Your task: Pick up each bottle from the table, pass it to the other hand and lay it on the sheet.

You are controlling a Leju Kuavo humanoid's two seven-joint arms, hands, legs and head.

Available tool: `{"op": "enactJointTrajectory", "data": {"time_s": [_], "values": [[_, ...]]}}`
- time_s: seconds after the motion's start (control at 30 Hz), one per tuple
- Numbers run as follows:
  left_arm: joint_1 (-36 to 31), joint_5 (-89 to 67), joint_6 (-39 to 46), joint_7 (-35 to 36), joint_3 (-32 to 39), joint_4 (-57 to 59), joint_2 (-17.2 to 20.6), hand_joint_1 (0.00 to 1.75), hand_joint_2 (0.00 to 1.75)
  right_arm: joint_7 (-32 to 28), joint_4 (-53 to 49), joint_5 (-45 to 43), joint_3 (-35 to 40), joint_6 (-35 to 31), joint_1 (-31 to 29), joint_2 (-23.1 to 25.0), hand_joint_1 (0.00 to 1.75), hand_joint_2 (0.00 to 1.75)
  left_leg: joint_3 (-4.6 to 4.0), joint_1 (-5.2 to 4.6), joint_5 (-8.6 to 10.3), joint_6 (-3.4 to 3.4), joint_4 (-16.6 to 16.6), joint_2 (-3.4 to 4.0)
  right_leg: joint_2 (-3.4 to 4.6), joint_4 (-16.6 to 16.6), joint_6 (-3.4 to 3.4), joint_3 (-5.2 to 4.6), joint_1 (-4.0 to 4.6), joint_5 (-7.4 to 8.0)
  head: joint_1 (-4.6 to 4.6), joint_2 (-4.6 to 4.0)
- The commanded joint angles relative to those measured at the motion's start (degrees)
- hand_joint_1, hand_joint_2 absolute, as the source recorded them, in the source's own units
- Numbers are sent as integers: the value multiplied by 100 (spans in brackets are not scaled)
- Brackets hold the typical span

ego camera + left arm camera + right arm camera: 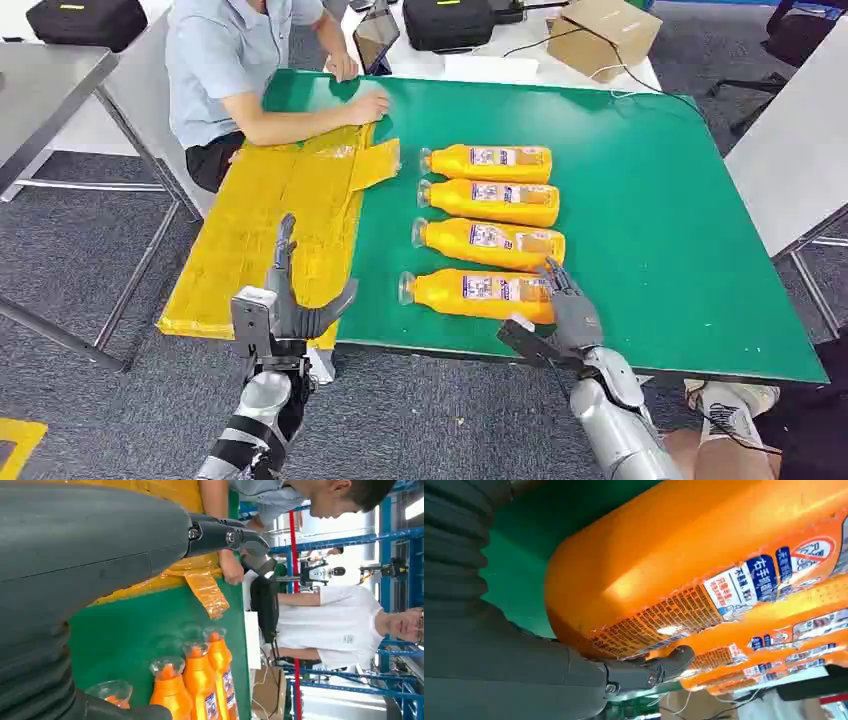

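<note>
Grey carpet surrounds the green table (680, 230), where a seated person (225, 70) steadies the yellow sheet (260, 215) at its left end. Over that sheet's near edge the left hand (290, 300) waits, fingers spread, holding nothing. Four orange bottles (490, 225) lie side by side mid-table, caps toward the sheet. The right hand (567, 305) rests fingers on the nearest bottle (475, 293) at its base; it is open and does not grip. Filled, smooth plastic probably slips, so wrapping the labelled middle seems safest.
</note>
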Motion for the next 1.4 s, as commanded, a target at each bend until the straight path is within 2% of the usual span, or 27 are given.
{"op": "enactJointTrajectory", "data": {"time_s": [0.03, 0.1, 0.13, 0.17, 0.2, 0.67, 0.97, 1.03, 1.13, 1.27, 1.37, 1.4], "values": [[-419, 32, -55, -13, -123, 637, 79, 0, 175, -112, 1393, 36, 386, 247, -687, 194, 0, 175, 33, 3, -10, -6, -5, 9, 0, -6, -11, 33, 4, -8, 2, 0], [-513, 43, -94, -32, -184, 733, 72, 0, 175, -261, 1542, 69, 510, 313, -818, 263, 0, 175, 22, 4, -3, -5, -4, 10, 0, -5, -9, 20, 5, -1, 2, 0], [-516, 43, -95, -32, -186, 736, 70, 0, 175, -261, 1544, 69, 514, 323, -835, 277, 14, 175, 27, 3, -2, -4, -5, 10, -3, -6, -7, 24, 4, 0, 2, 0], [-561, 52, -103, -54, -210, 813, 71, 0, 175, -345, 1634, 45, 536, 302, -903, 280, 150, 175, 36, 3, -4, -4, -4, 10, -3, -5, -7, 32, 5, -2, 2, 0], [-571, 56, -103, -65, -218, 826, 69, 0, 175, -370, 1667, -8, 511, 367, -934, 289, 175, 175, 39, 3, -4, -5, -5, 12, 0, -5, -8, 33, 5, -2, 2, 0], [-636, 72, -104, -103, -267, 876, 107, 0, 175, -57, 2010, 254, 887, 1010, -1098, 129, 175, 175, 48, 4, -3, -6, -5, 7, -5, -8, -9, 42, 7, -3, 2, 0], [-613, 68, -66, -107, -244, 829, 125, 0, 175, -15, 2026, 250, 907, 1081, -1074, 107, 175, 175, 79, 5, 1, -7, -11, 4, -9, -15, -11, 72, 10, 1, 2, 0], [-556, 37, 100, -197, -191, 719, 110, 0, 175, -261, 1907, -37, 695, 1019, -979, 152, 175, 175, 81, 6, -2, -6, -8, 7, -4, -13, -8, 75, 11, 0, 2, 0], [-328, 244, 600, -428, 92, 205, -42, 0, 175, -1069, 1393, -971, 3, 701, -642, 356, 175, 175, 89, 8, -4, -6, -8, 7, -5, -15, -9, 86, 12, -2, 2, 0], [-230, 303, 659, -441, 97, -31, -47, 0, 175, -1155, 1202, -1093, -48, 637, -530, 415, 175, 175, 78, 6, -7, -5, -2, 17, 10, -6, -7, 74, 10, -1, 2, 0], [37, 862, 728, -533, 292, -572, -162, 0, 175, -1742, 387, -1891, -521, 319, -156, 637, 175, 175, 73, 4, -11, -8, -2, 9, 0, -3, -11, 74, 8, -8, 0, 0], [262, 1113, 742, -511, 324, -964, -171, 0, 175, -1792, -186, -2156, -575, 300, 127, 723, 175, 175, 67, 5, -10, -7, -2, 17, 10, -4, -9, 64, 8, -3, 2, 0]]}}
